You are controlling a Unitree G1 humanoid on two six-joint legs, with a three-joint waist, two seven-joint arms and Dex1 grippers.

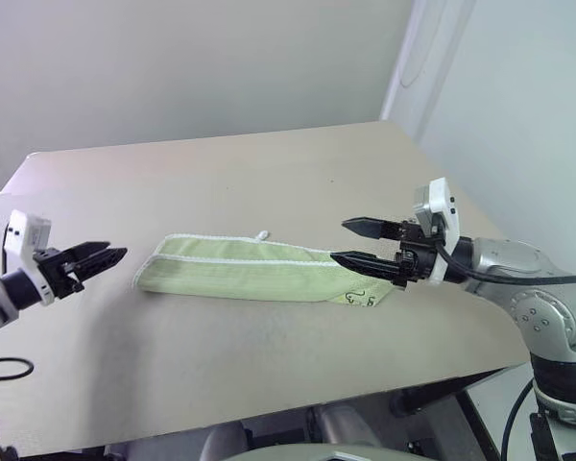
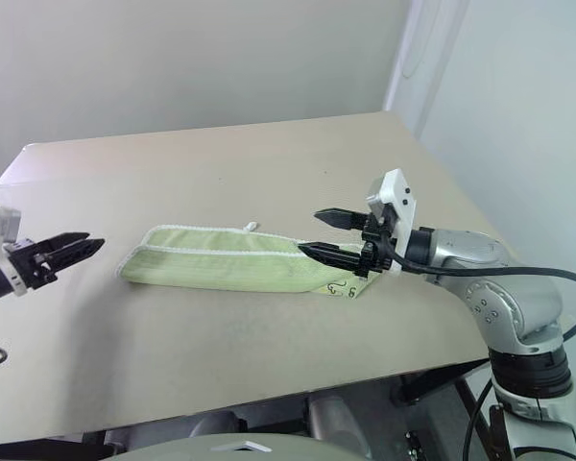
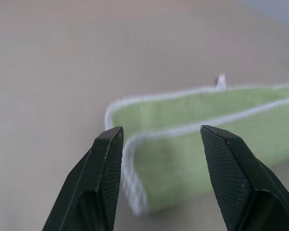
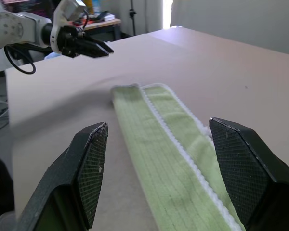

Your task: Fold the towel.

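The towel (image 1: 259,270) lay flat on the tabletop (image 1: 269,182) as a long narrow band, already doubled lengthwise so that two white-stitched edges ran side by side along it; its small white loop tag (image 1: 262,234) stuck out from the far long edge, and dark handwritten marks (image 1: 361,299) sat near the corner at the robot's right end. The right claw (image 1: 357,242) hung well above that marked end with its black fingers spread and nothing between them, pointing along the band toward its other end, a stance that suited a pinch on this short end for the next crosswise fold. The left claw (image 1: 104,256) waited just off the opposite short end, near the cloth but apart from it, its fingers likewise parted and empty, probably so that it could pin or lift that end in turn. Around the towel the tabletop was bare, a pale wall stood behind it, and a black cable (image 1: 10,368) hung below the left arm; nothing lay between either claw and the cloth.
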